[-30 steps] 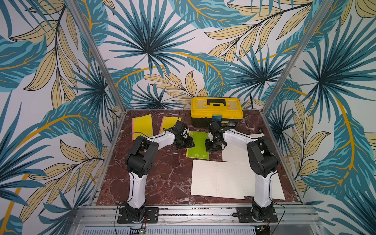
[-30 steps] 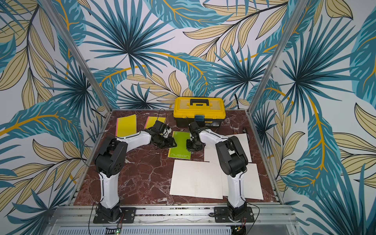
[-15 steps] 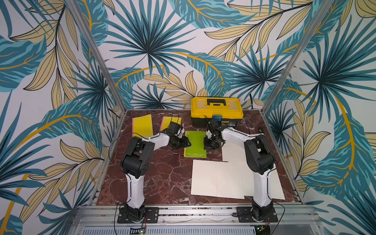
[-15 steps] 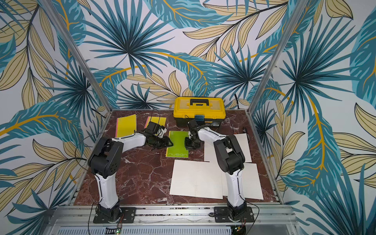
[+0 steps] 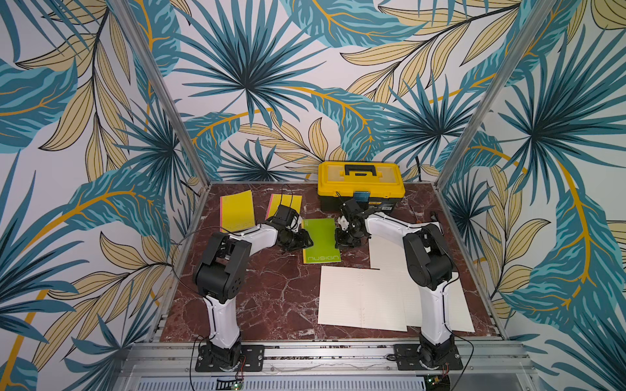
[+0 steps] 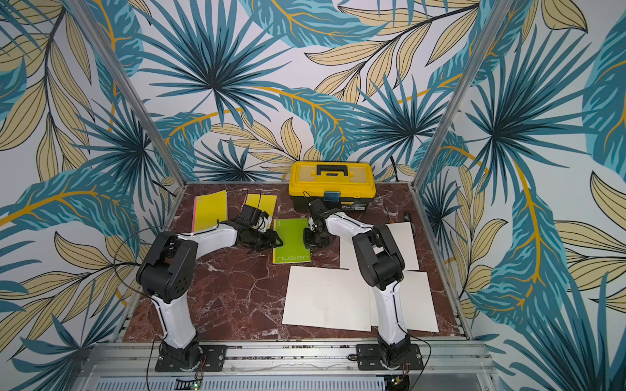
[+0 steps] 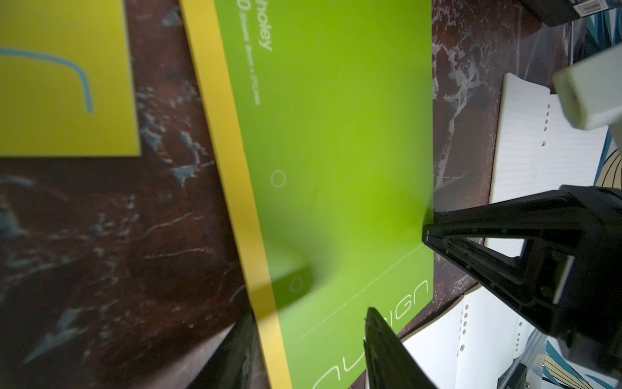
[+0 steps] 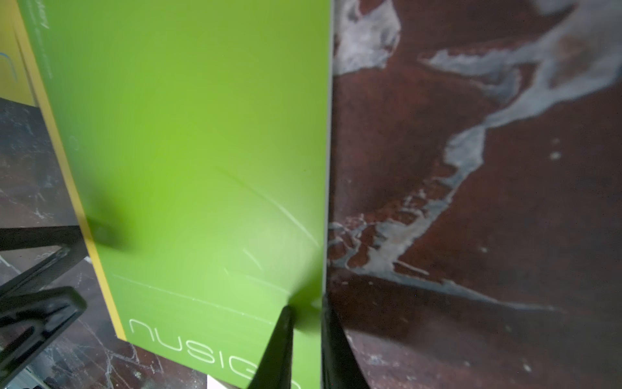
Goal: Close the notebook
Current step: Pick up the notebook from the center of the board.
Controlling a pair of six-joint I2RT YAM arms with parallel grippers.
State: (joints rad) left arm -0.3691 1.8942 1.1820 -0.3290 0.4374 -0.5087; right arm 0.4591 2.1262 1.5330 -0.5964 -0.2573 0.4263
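- Your green notebook (image 5: 321,238) lay flat on the table (image 5: 271,298), just in front of the yellow toolbox (image 5: 360,179). Its cover was down, so the job of opening it did not look done to me yet.
- Your left gripper (image 7: 309,353) was in front of the toolbox too, at the book's yellow spine edge. Its fingers were spread apart and held nothing.
- Your right gripper (image 8: 308,310) was at the book's other long edge. Its fingers were nearly together, one over the cover and one over the table. I could not tell if they pinched the cover or only pushed on it.
- If they did pinch it, lifting that arm could have pulled the cover up and opened the book.
- If the left fingers had squeezed or pushed sideways, the light book could have slid toward the toolbox. It could also have slid onto the loose white pages (image 5: 362,298) lying farther from the toolbox.
- Both grippers were close together across one thin book, so a quick move could have made them bump.
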